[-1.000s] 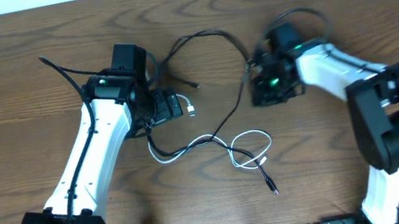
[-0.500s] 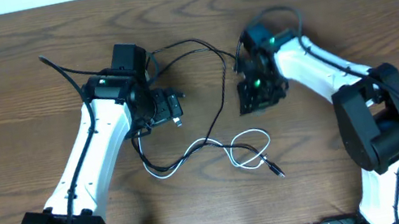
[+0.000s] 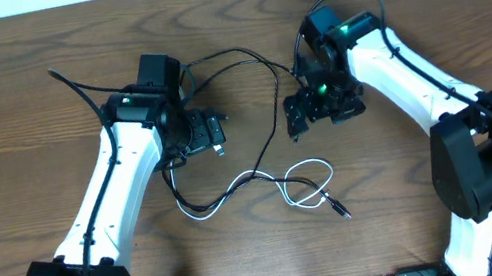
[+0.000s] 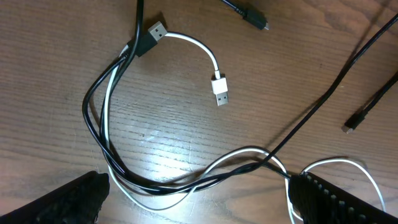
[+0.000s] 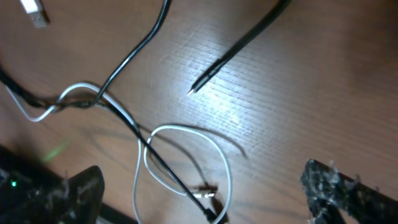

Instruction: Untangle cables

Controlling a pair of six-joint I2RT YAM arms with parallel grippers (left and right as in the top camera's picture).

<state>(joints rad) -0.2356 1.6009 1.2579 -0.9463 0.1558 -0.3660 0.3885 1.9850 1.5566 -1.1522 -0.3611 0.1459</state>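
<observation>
On the wooden table (image 3: pixel 1 130), both grippers hang open over the crossed cables.
Our left gripper (image 3: pixel 208 133) stands with jaws apart above the black cable (image 4: pixel 88 118) and white cable (image 4: pixel 208 53), which run together and cross mid-table. Our right gripper (image 3: pixel 319 120), jaws wide, holds nothing. We judge that a pinch at the crossing could catch both cords and tighten the tangle.

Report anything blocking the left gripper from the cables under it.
Nothing visible does. The left gripper is open above the table, with the black cable and white cable lying uncovered below it.
</observation>
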